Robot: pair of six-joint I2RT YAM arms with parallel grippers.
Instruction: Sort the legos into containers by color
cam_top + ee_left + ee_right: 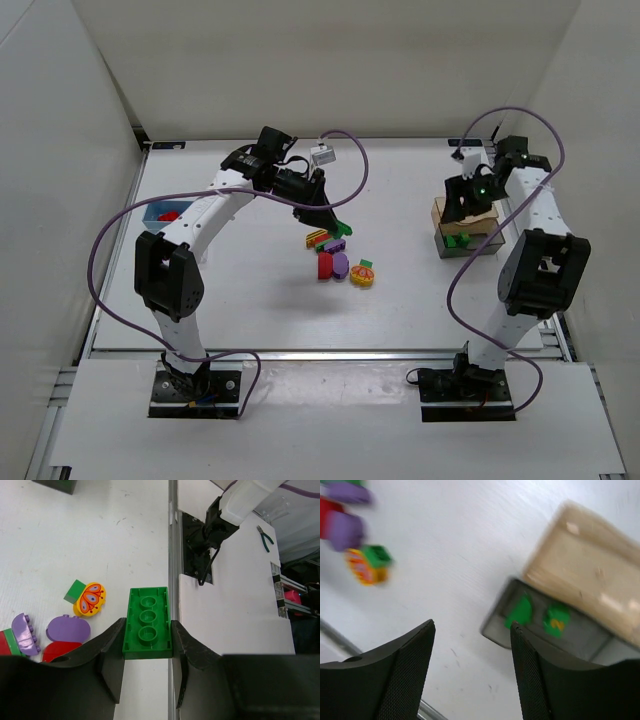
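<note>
Your left gripper (147, 630) pinches a green brick (147, 622) with three round tubes in its hollow underside. One finger (107, 652) presses on each long side, and the brick is gripped at its near end. In the top view this brick sits just beside the far edge of the loose pile in the middle of the table (240, 290); it hangs well above the table. In the pile you see a yellow-orange butterfly piece (90, 599) touching a small green block (75, 590), a purple rounded piece (67, 628) lying against a red piece (57, 651), and a purple studded piece (24, 631). Your right gripper (471, 627) has its fingers spread apart with nothing between them. It hangs over the right side of the table, near the dark-clear container (495, 612). That wrist view is blurred, but two green blocks (522, 611) show inside the container, and the tan container (580, 565) stands touching it on the far side. At the left edge, well apart from the pile, the blue container (150, 212) holds a red block (171, 213).
</note>
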